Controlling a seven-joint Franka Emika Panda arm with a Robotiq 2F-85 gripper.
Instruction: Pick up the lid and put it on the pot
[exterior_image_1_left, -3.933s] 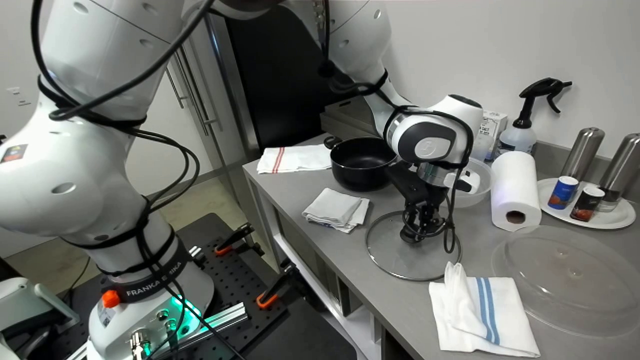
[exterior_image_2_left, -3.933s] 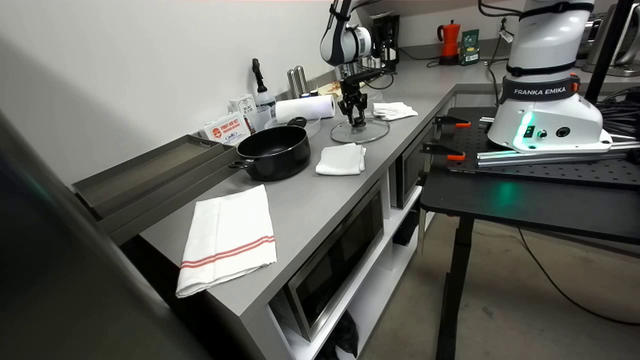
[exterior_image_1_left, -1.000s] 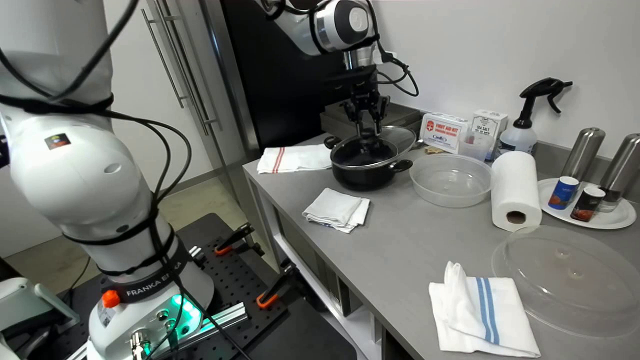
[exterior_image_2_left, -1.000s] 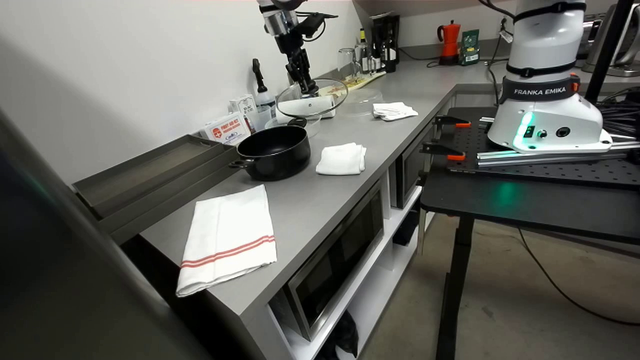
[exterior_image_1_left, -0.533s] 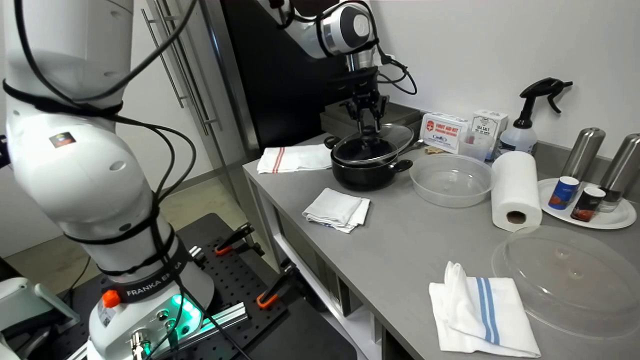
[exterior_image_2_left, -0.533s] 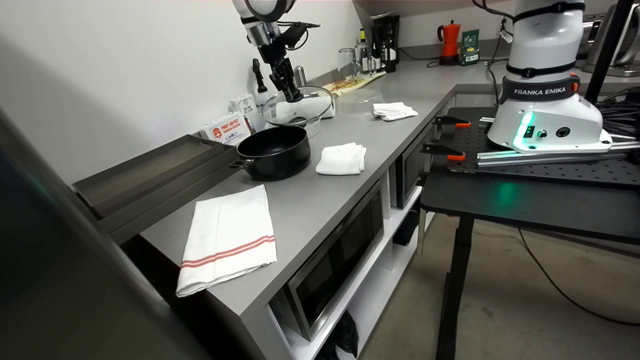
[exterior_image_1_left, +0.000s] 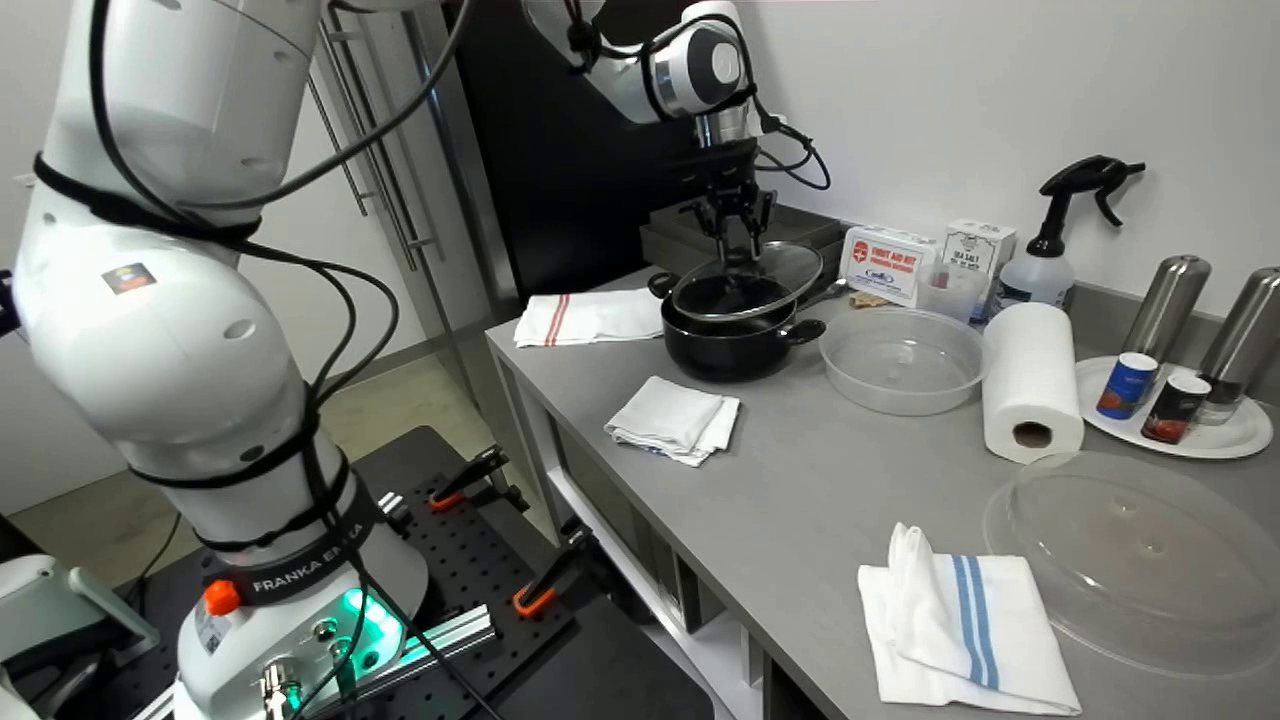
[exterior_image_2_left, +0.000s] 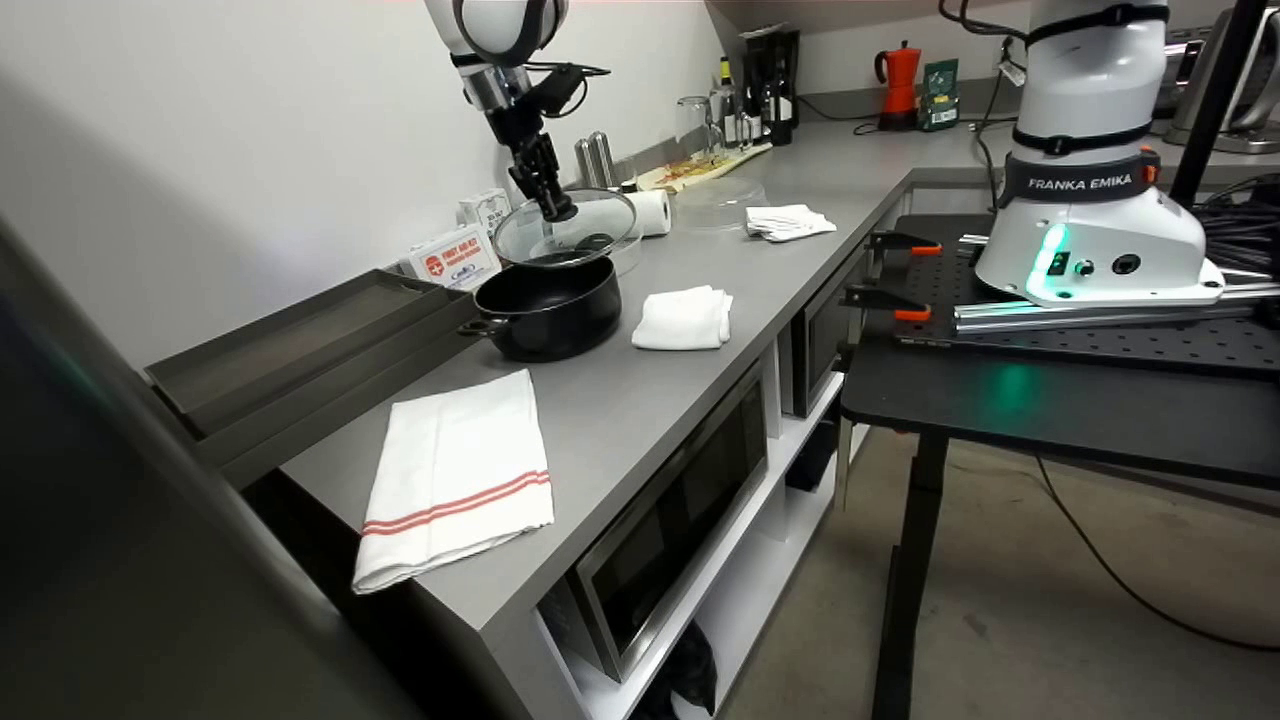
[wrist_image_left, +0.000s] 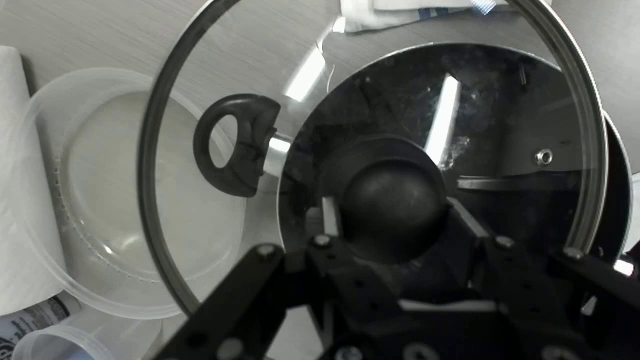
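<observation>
Counter (exterior_image_1_left: 800, 500): supports the pot (exterior_image_1_left: 728, 352), upright left of centre in an exterior view. Lid (exterior_image_1_left: 765, 285): held over the pot, tilted and offset to the right; the wrist view shows its knob between the jaws. Gripper (exterior_image_1_left: 738, 250): clamped on the lid's black knob (wrist_image_left: 395, 200). To seat the lid, shift it left until centred, level it, lower slowly, and release only when it rests evenly all round.

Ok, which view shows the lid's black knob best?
The wrist view: there the knob shows large, held between the jaws. In both exterior views it is just a small dark shape at the jaws' tips, hard to tell from them.
</observation>
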